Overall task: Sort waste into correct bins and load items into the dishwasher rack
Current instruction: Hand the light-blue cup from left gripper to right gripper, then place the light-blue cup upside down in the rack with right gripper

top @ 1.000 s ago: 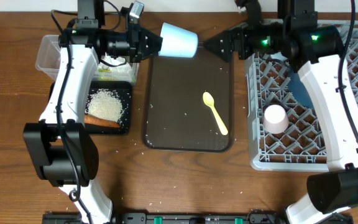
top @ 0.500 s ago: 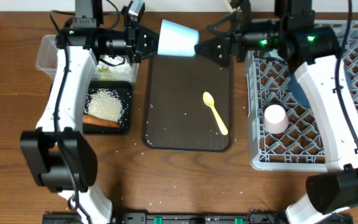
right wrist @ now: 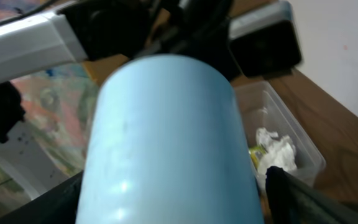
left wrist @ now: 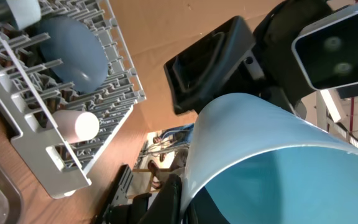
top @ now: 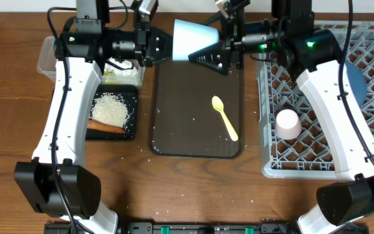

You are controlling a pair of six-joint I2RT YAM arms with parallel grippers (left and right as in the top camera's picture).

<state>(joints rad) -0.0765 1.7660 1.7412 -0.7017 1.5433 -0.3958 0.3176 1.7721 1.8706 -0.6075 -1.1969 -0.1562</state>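
One pink cup (top: 287, 124) in grey rack (top: 284, 170)

A wooden counter (top: 5, 130) carries a clear plastic tub (top: 47, 55) and black tray (top: 135, 114) at left, a dark brown serving tray (top: 187, 110) mid-counter, and the grey dishwasher rack (top: 304, 162) at right; stray rice grains (top: 143, 150) dot the wood.

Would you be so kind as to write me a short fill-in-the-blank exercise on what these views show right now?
The left tool grips the rim of the light blue cup, while the right tool stands ____ around its base.
The small spoon on the serving tray is ____ in colour.
The rice heap and the carrot stick lie in the shallow tray, which is ____.
The small pink cup sits in the dishwasher rack, on the robot's ____ side.
Missing words: open; yellow; black; right.
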